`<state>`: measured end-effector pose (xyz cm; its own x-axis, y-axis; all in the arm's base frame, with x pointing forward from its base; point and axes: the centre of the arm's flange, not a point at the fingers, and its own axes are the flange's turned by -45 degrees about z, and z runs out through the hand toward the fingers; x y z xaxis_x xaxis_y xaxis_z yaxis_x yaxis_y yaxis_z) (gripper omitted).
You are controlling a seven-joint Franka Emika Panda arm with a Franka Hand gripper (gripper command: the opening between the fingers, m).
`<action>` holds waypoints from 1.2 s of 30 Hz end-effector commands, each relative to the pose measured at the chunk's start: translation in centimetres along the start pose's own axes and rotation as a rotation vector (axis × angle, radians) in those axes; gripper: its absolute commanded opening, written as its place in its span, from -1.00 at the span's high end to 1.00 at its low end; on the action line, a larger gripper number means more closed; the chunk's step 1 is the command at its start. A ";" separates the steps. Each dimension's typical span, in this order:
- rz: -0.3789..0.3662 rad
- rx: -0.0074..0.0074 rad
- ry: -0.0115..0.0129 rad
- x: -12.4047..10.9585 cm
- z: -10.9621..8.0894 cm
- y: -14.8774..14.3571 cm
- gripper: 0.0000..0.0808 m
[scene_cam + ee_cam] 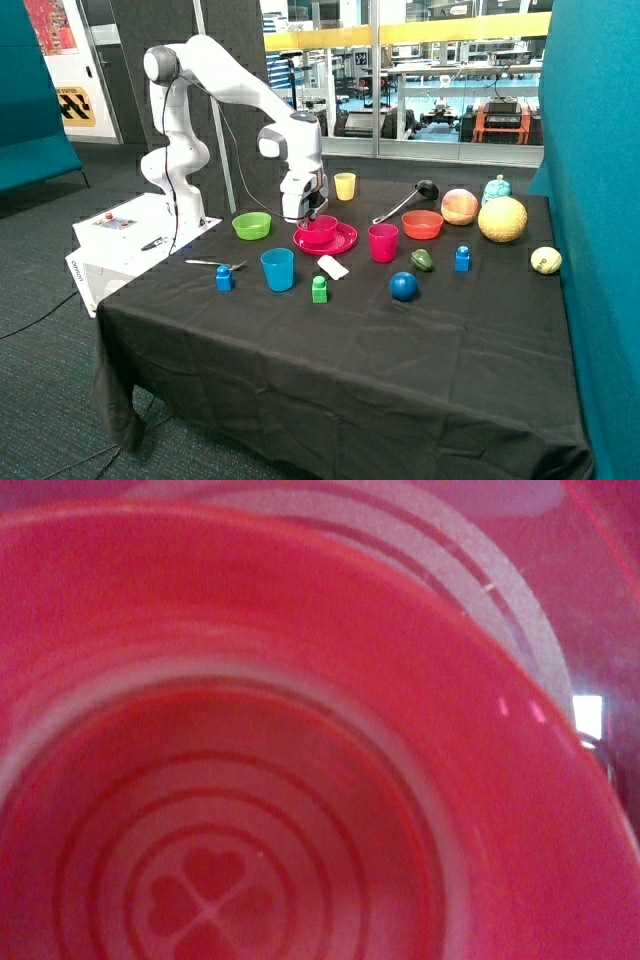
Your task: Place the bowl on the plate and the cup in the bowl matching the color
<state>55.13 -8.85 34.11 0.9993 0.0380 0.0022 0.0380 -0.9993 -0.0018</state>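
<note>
The magenta-pink bowl [319,231] sits on the magenta-pink plate [347,241] near the middle of the black-clothed table. My gripper [306,213] is right at the bowl's rim, on the side toward the green bowl. In the wrist view the inside of the bowl [300,680] fills the picture, with ring marks and a clover mark on its bottom, and a piece of the plate [600,590] shows beyond the rim. The pink cup [383,242] stands upright on the cloth beside the plate, apart from it.
A green bowl [251,225], blue cup [278,269], yellow cup [345,186] and orange bowl [422,224] stand around the plate. A spoon [215,263], blue block [224,278], green block [319,289], white piece [333,266], blue ball [403,286] and toy fruit [502,219] lie nearby.
</note>
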 end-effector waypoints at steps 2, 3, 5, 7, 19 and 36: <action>-0.024 -0.0018 -0.0022 0.7 -1.5 -0.4 -0.72; -0.026 -0.0018 -0.0022 0.9 -1.7 -0.5 -0.65; -0.037 -0.0017 -0.0022 1.3 -2.2 -0.6 -0.52; -0.045 -0.0017 -0.0022 1.9 -2.7 -0.9 -0.42; -0.076 -0.0017 -0.0023 5.4 -5.1 -2.0 -0.22; -0.122 -0.0016 -0.0023 11.2 -7.6 -3.6 0.33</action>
<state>62.79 -5.82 40.13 0.9909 0.1346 0.0033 0.1346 -0.9909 0.0008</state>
